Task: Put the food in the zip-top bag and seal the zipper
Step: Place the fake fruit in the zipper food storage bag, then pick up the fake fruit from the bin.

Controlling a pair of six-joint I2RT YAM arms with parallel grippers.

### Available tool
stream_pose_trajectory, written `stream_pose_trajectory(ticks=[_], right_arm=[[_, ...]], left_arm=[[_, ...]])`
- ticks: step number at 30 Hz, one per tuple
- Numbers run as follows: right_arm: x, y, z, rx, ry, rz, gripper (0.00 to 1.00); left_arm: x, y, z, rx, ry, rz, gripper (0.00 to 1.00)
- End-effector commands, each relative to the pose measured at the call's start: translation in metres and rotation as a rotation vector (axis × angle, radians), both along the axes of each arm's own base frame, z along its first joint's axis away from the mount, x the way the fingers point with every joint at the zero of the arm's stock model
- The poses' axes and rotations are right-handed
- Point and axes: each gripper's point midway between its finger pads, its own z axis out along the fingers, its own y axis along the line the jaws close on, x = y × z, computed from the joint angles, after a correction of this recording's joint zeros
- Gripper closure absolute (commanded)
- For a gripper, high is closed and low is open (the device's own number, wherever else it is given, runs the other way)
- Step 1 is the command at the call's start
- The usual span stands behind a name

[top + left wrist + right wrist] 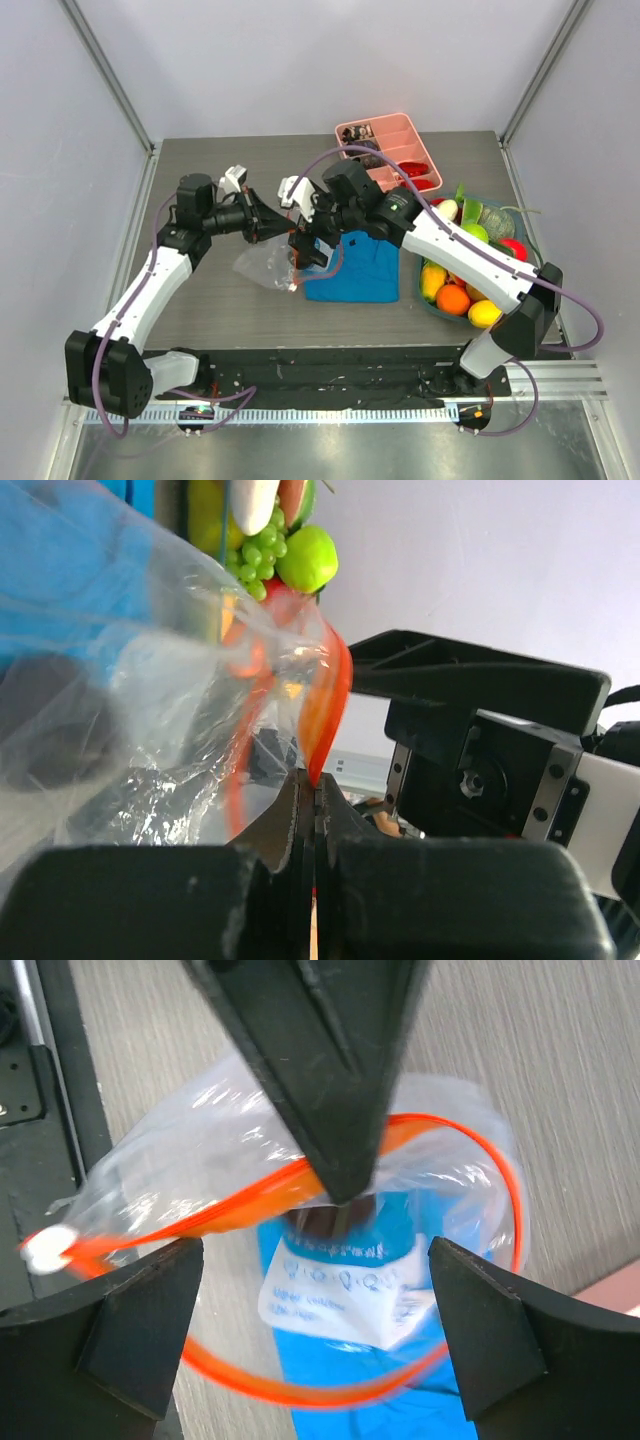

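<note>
The clear zip-top bag (262, 266) lies left of the blue cloth with its mouth held up and open. My left gripper (281, 232) is shut on the orange-red zipper strip (322, 705), pinching it at the fingertips (316, 785). In the right wrist view the zipper (200, 1222) forms an open loop with its white tip (45, 1250) at the left. My right gripper (315, 1332) is open and empty, just above the bag's mouth (308, 250). The food (455, 297) is in the bag; other food sits in a basket at the right; grapes and a green apple (305, 560) show in the left wrist view.
A folded blue cloth (352, 266) lies under the bag's right side. A teal basket (431, 305) holds other food. A pink divided tray (392, 150) stands at the back. The two arms cross closely over the bag.
</note>
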Motion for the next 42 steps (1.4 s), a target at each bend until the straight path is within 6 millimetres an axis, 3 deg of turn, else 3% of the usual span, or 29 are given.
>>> stream_pose_trajectory(ticks=[1,8,11,16,18,22,24,25,29,33,37,42], right_arm=[[0.006,-0.014,0.032,0.028,-0.075,-0.062,0.00],[-0.011,-0.044,0.064,0.070,-0.091,-0.134,0.00],[-0.021,-0.058,0.081,0.102,-0.109,-0.154,0.00],[-0.015,-0.090,0.087,0.094,-0.084,-0.281,0.00],[-0.010,-0.106,0.080,0.079,-0.041,-0.334,0.00],[0.012,-0.176,0.057,-0.029,0.059,-0.512,0.00],[0.012,-0.204,0.045,-0.084,0.101,-0.567,0.00],[0.017,-0.228,0.038,-0.118,0.107,-0.621,0.00],[0.012,-0.296,0.017,-0.230,0.142,-0.790,0.00],[0.006,-0.344,-0.005,-0.340,0.200,-0.934,0.00],[0.006,-0.373,-0.035,-0.461,0.276,-1.041,0.00],[0.019,-0.377,-0.056,-0.482,0.325,-1.103,0.00]], left_arm=[[-0.006,-0.005,0.009,-0.077,-0.014,-0.049,1.00],[-0.012,-0.011,0.033,-0.197,-0.025,-0.077,1.00],[-0.012,-0.010,0.029,-0.231,0.012,-0.066,1.00],[-0.010,-0.006,-0.033,-0.146,0.107,-0.022,1.00],[-0.007,-0.001,-0.047,-0.108,0.132,0.013,1.00],[-0.005,0.000,-0.049,-0.102,0.129,0.014,1.00],[-0.005,0.000,-0.048,-0.092,0.122,0.010,1.00],[-0.004,0.000,-0.047,-0.087,0.116,0.009,1.00],[-0.003,0.000,-0.042,-0.085,0.092,0.008,1.00],[-0.005,0.001,-0.042,-0.077,0.092,0.015,1.00],[-0.007,0.001,-0.043,-0.074,0.089,0.014,1.00],[-0.008,0.002,-0.042,-0.071,0.084,0.019,1.00]])
